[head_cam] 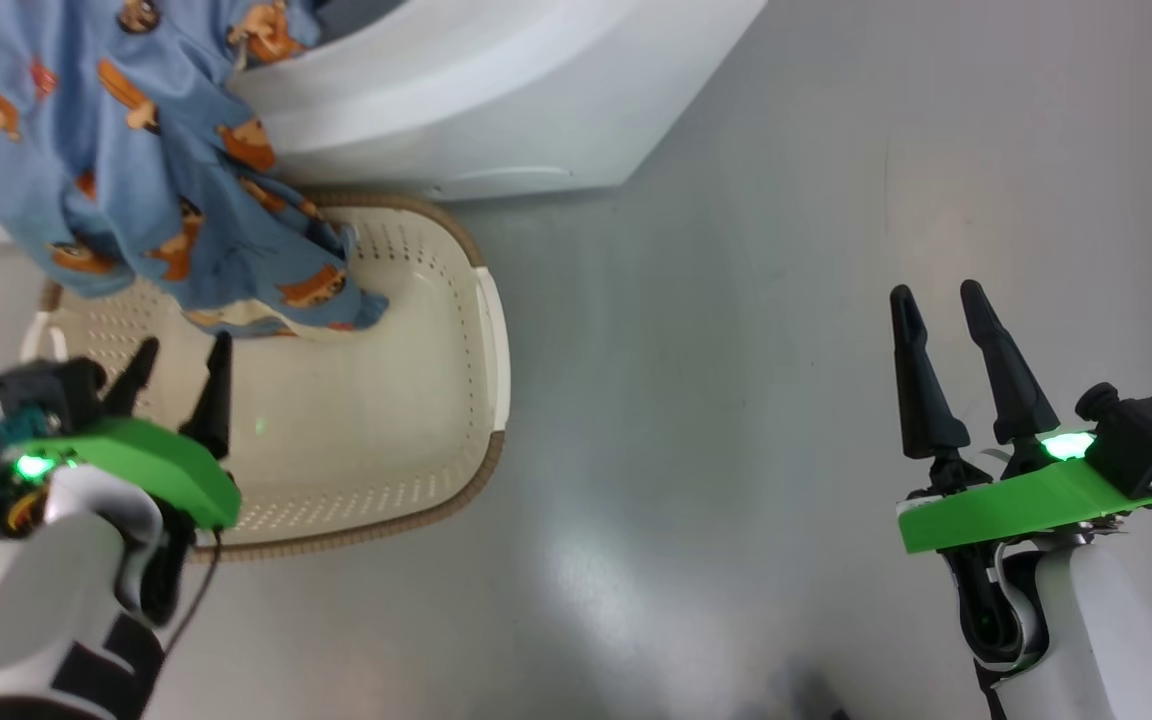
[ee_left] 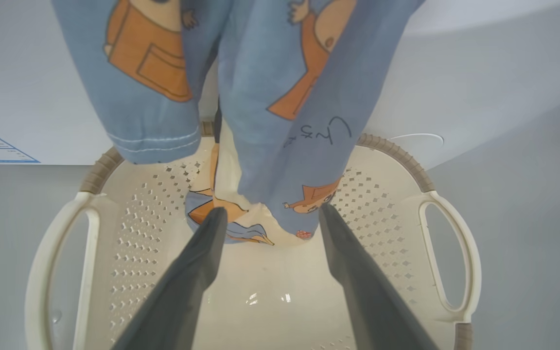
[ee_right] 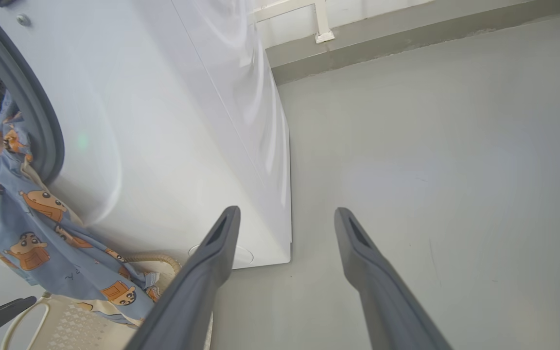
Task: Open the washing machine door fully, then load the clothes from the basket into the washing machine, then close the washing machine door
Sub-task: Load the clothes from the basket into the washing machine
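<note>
Left gripper (head_cam: pixel 186 343), spread wide and empty, is held over the basket (head_cam: pixel 476 470); dangling clothes (head_cam: pixel 136 200) should be gripped well up.

In the head view the grey floor (head_cam: pixel 736 350) lies open from 1 to 5 o'clock. The right gripper (head_cam: pixel 936 292), jaws spread, stands over it, well apart from everything else. At 12 o'clock the white washing machine (head_cam: pixel 496 90) bars the way, its lower front just beside the rim of the basket (head_cam: pixel 491 330). From 10 to 11 o'clock the clothes (head_cam: pixel 136 170) hang from the machine's mouth into the basket's far half, a curtain across that approach. The basket's near half, at 8 o'clock, gives free room. The left gripper (head_cam: pixel 184 345), jaws wide, stands there with its tips near the cloth's lower end.
</note>
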